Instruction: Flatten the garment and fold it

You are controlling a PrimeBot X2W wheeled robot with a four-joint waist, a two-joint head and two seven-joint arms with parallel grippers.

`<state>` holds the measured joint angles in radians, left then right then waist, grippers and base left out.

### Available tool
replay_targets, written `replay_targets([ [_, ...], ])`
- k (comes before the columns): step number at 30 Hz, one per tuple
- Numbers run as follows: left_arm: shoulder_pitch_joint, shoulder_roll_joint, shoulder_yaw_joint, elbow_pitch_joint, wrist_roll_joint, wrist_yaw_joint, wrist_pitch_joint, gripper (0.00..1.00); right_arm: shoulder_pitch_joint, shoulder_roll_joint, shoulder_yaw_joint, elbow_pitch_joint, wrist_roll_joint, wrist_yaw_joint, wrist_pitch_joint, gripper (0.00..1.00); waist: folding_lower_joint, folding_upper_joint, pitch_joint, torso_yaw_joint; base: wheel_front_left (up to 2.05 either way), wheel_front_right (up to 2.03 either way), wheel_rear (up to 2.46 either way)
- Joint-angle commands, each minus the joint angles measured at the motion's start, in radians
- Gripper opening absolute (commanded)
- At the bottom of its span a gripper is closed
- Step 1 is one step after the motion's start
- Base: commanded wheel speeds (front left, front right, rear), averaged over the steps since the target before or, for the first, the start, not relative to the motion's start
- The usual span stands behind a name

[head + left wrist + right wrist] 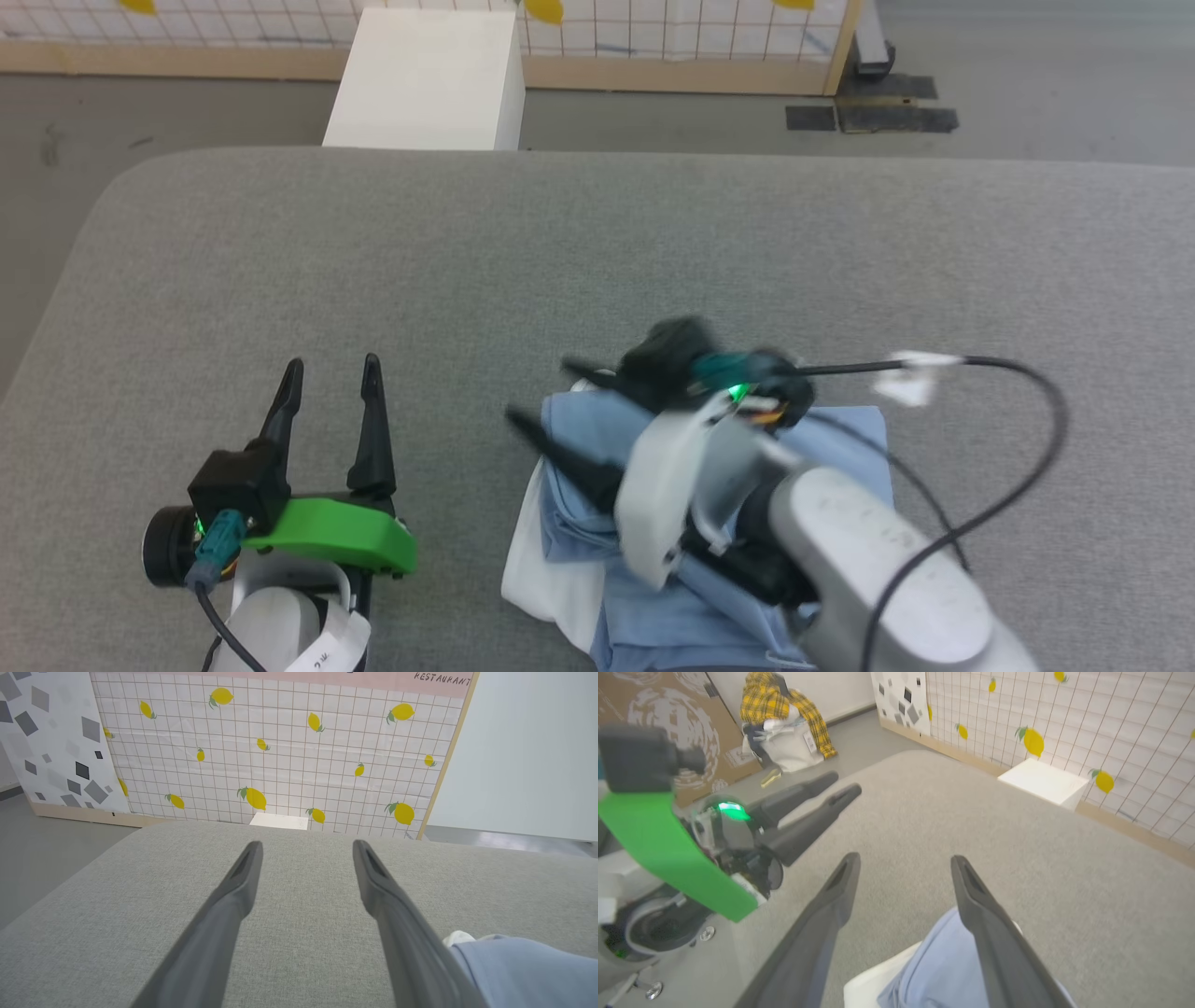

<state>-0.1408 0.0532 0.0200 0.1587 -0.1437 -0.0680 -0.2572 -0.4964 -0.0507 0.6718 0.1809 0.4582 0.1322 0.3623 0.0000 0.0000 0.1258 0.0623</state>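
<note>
From my head, the grey fabric-covered desk (597, 243) spreads wide; the garment (845, 439) lies bunched at about 5 o'clock, pale blue with white showing at its near-left edge. My right tool (537, 387) hangs over it, blurred, fingers spread apart and pointing to 10 o'clock. My left tool (333, 364) sits at 7 o'clock, fingers apart, nothing between them. A white box (429, 79) stands on the floor at 11 o'clock before a lemon-print grid wall (653, 37). The tags on my cables are too small to read. Along my left wrist, the left tool (307, 844) gapes over bare desk, the garment (523, 966) at 4 o'clock; "RESTAURANT" (441, 679) is lettered at 1 o'clock. Along my right wrist, the right tool (906, 858) stands open above the garment (938, 970) at 6 o'clock, and a yellow plaid cloth (784, 704) lies at 11 o'clock.
</note>
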Motion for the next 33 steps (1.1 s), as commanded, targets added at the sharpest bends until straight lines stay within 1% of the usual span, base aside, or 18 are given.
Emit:
replay_targets([
  [1, 0.014, -0.003, 0.003, 0.000, 0.000, 0.006, -0.005, 1.00, 0.014, 0.000, -0.038, -0.029, -0.008, -0.002, -0.051, 1.00, 0.0000, 0.0000, -0.024, -0.020, 0.00, 0.00, 0.00],
  [4, 0.026, -0.003, 0.012, -0.001, 0.001, 0.005, -0.005, 1.00, 0.050, 0.000, -0.154, -0.099, -0.077, -0.002, -0.167, 1.00, 0.0000, 0.0000, -0.044, -0.039, 0.00, 0.00, 0.00],
  [6, 0.033, -0.003, 0.015, -0.003, 0.001, 0.004, -0.005, 1.00, 0.088, 0.000, -0.237, -0.135, -0.120, -0.002, -0.224, 1.00, 0.0000, 0.0000, -0.056, -0.050, 0.00, 0.00, 0.00],
  [11, 0.047, -0.003, 0.021, -0.006, 0.002, 0.003, -0.005, 1.00, 0.201, 0.000, -0.420, -0.201, -0.198, -0.002, -0.336, 1.00, 0.0000, 0.0000, -0.077, -0.074, 0.00, 0.00, 0.00],
  [15, 0.053, -0.003, 0.019, -0.009, 0.001, 0.003, -0.005, 1.00, 0.287, -0.001, -0.531, -0.198, -0.222, -0.002, -0.370, 1.00, 0.0000, 0.0000, -0.081, -0.088, 0.00, 0.00, 0.00],
  [17, 0.054, -0.003, 0.018, -0.010, 0.000, 0.004, -0.005, 1.00, 0.323, 0.000, -0.574, -0.182, -0.189, -0.002, -0.363, 1.00, 0.0000, 0.0000, -0.081, -0.093, 0.00, 0.00, 0.00],
  [18, 0.055, -0.003, 0.017, -0.010, 0.000, 0.004, -0.005, 1.00, 0.336, 0.000, -0.591, -0.174, -0.164, -0.002, -0.356, 1.00, 0.0000, 0.0000, -0.080, -0.095, 0.00, 0.00, 0.00],
  [20, 0.056, -0.003, 0.016, -0.012, -0.001, 0.006, -0.005, 1.00, 0.359, 0.000, -0.631, -0.151, -0.074, -0.002, -0.329, 1.00, 0.0000, 0.0000, -0.078, -0.099, 0.00, 0.00, 0.00],
  [22, 0.056, -0.003, 0.015, -0.012, -0.002, 0.006, -0.005, 1.00, 0.377, 0.000, -0.669, -0.119, 0.053, -0.002, -0.276, 1.00, 0.0000, 0.0000, -0.074, -0.101, 0.00, 0.00, 0.00],
  [24, 0.056, -0.003, 0.015, -0.012, -0.001, 0.006, -0.005, 1.00, 0.386, 0.000, -0.711, -0.081, 0.207, -0.002, -0.213, 1.00, 0.0000, 0.0000, -0.071, -0.101, 0.00, 0.00, 0.00],
  [26, 0.054, -0.003, 0.015, -0.012, -0.002, 0.005, -0.005, 1.00, 0.386, 0.000, -0.752, -0.035, 0.357, -0.002, -0.136, 1.00, 0.0000, 0.0000, -0.065, -0.100, 0.00, 0.00, 0.00],
  [27, 0.053, -0.003, 0.015, -0.012, -0.002, 0.004, -0.005, 1.00, 0.384, 0.000, -0.774, 0.002, 0.451, -0.002, -0.080, 1.00, 0.0000, 0.0000, -0.062, -0.098, 0.00, 0.00, 0.00],
  [29, 0.051, -0.003, 0.014, -0.012, -0.002, 0.003, -0.005, 1.00, 0.375, 0.000, -0.809, 0.066, 0.563, -0.002, 0.014, 1.00, 0.0000, 0.0000, -0.058, -0.094, 0.00, 0.00, 0.00],
  [31, 0.050, -0.003, 0.012, -0.013, -0.002, 0.004, -0.005, 1.00, 0.359, 0.000, -0.838, 0.138, 0.658, -0.002, 0.115, 1.00, 0.0000, 0.0000, -0.054, -0.090, 0.00, 0.00, 0.00],
  [33, 0.048, -0.003, 0.012, -0.012, -0.002, 0.003, -0.005, 1.00, 0.336, 0.000, -0.860, 0.203, 0.700, -0.002, 0.212, 1.00, 0.0000, 0.0000, -0.051, -0.085, 0.00, 0.00, 0.00],
])
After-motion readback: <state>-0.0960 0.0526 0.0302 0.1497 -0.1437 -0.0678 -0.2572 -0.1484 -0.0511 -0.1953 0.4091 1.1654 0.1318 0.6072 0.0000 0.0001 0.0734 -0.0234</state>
